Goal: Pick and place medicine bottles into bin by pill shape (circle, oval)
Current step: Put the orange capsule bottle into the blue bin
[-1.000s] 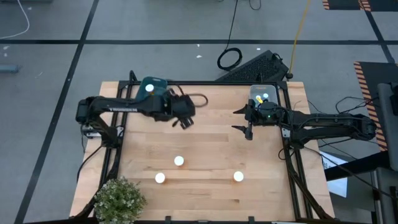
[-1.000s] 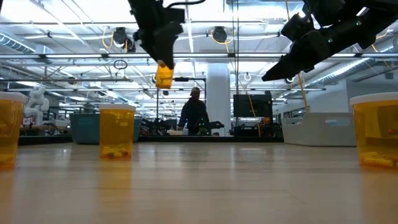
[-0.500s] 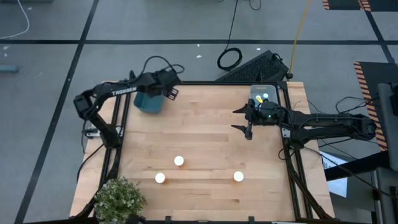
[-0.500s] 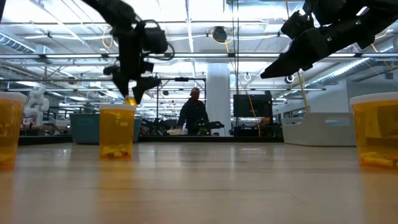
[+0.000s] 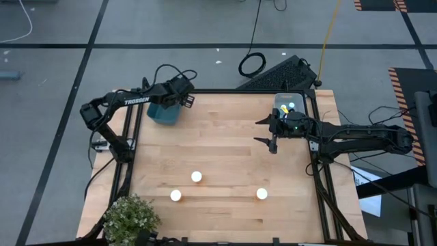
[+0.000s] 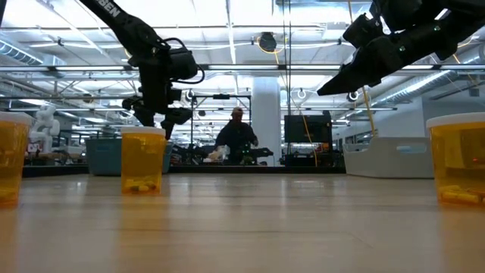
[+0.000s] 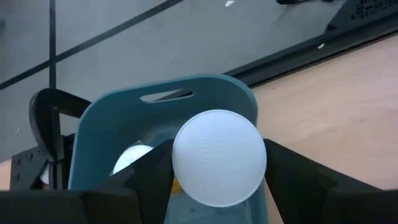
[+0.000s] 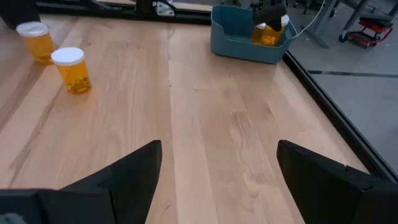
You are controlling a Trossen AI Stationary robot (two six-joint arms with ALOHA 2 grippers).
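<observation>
My left gripper [image 5: 179, 101] hovers over the teal bin [image 5: 162, 113] at the table's far left, shut on an orange medicine bottle with a white cap [image 7: 219, 157]. Another capped bottle [image 7: 132, 157] lies inside that bin. Three more medicine bottles [image 5: 196, 177] [image 5: 175, 195] [image 5: 261, 194] stand upright on their bases on the wood near the front. My right gripper [image 5: 271, 134] waits open above the table's right half, with nothing between its fingers [image 8: 134, 174]. My left gripper pinches the bottle at its cap end [image 7: 180, 163], one finger on each side. The fingers come from above, pointing down. The bottle hangs upright below them, with its orange body [image 8: 268, 34] at the level of the teal bin's rim.
A second bin [image 5: 289, 104] sits at the far right, partly behind my right arm. A potted plant [image 5: 130, 219] stands at the near left corner. Bare wood lies between the two arms. A person [image 6: 236, 140] stands far behind the table.
My left gripper has carried the orange bottle from above the table's middle left toward the far left edge. It now stands over the teal bin, still shut on the bottle. My right arm has kept still.
</observation>
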